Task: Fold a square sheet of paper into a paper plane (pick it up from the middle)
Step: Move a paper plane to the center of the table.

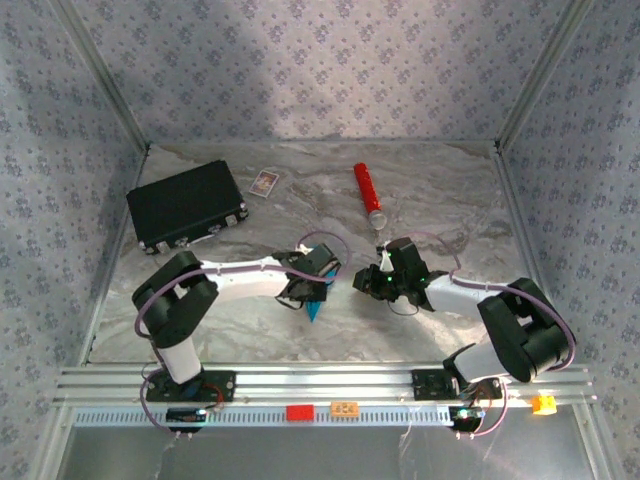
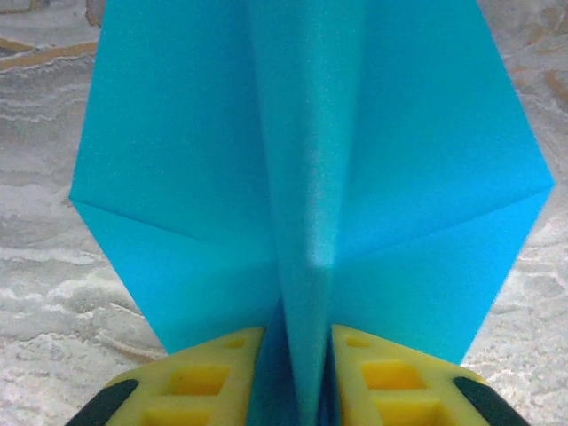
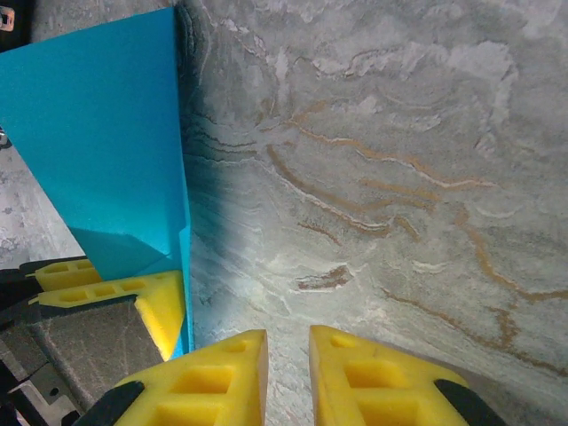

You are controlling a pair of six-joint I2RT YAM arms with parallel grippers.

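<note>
From above, the blue paper [image 1: 317, 309] showed as a narrow folded wedge at the left fingers [image 1: 303, 290], near the middle of the marble bench [image 1: 430, 190]. The right fingers [image 1: 373, 281] were near it on the right, apart from it. A black case [image 1: 187, 207], a small white card [image 1: 265, 182] and a red tube [image 1: 368, 193] lay well apart at the far side. From the left wrist, the paper [image 2: 177, 177] spread away in two creased wings, and its raised centre fold ran down between the left fingers [image 2: 213, 382]. They stood narrow on either side of the fold; whether they pinched it could not be told. From the right wrist, the paper [image 3: 106, 142] stood on edge at the left, against one of the left fingers [image 3: 142, 302]. The right fingers [image 3: 244, 373] stood narrowly parted over the bench [image 3: 373, 177], holding nothing.
</note>
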